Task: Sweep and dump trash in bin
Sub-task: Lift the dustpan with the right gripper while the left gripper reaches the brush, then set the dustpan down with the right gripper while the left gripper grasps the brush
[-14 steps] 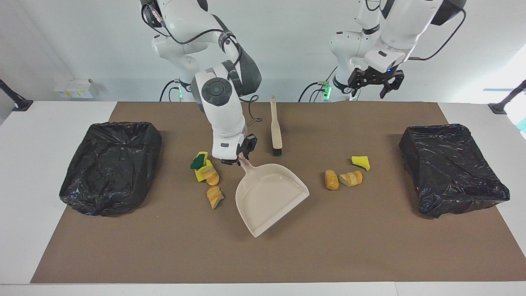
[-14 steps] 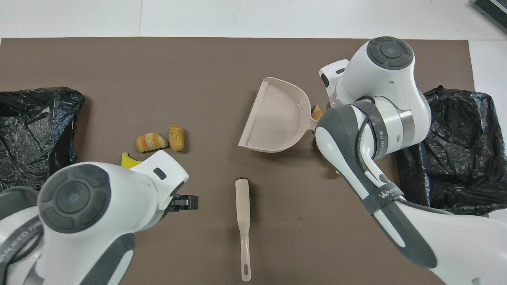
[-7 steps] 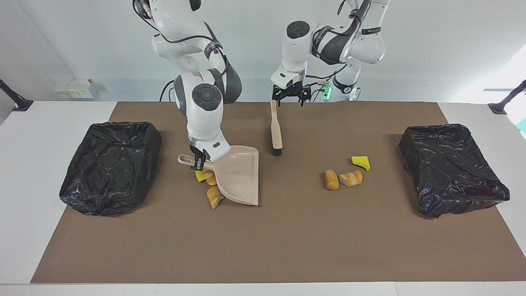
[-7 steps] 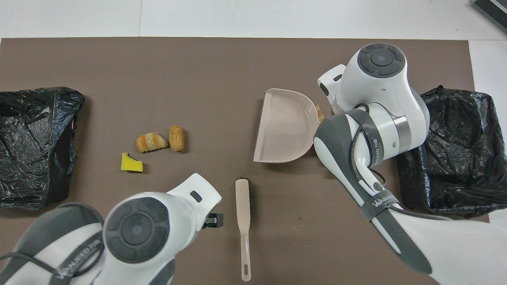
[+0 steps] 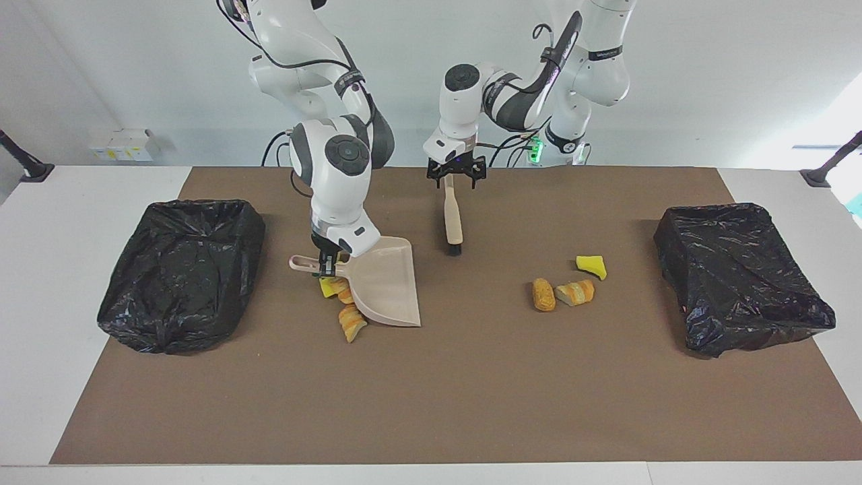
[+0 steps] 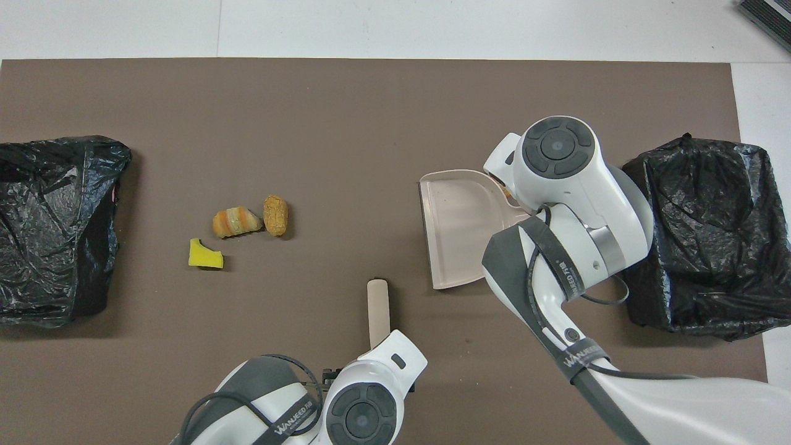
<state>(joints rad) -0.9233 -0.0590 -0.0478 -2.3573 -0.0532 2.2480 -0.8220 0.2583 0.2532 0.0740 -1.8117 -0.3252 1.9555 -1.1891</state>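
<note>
1. The right hand, left of centre in the facing view, is gripping the dustpan handle, now swung and tilted beside three trash scraps.
2. The left hand, open, is arriving over the brush handle, upper centre.
3. Three more scraps are lying right of centre; both bins are awaiting sweeping.

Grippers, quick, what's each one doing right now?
Left gripper: open, over the brush handle.
Right gripper: shut on the dustpan handle.
</note>
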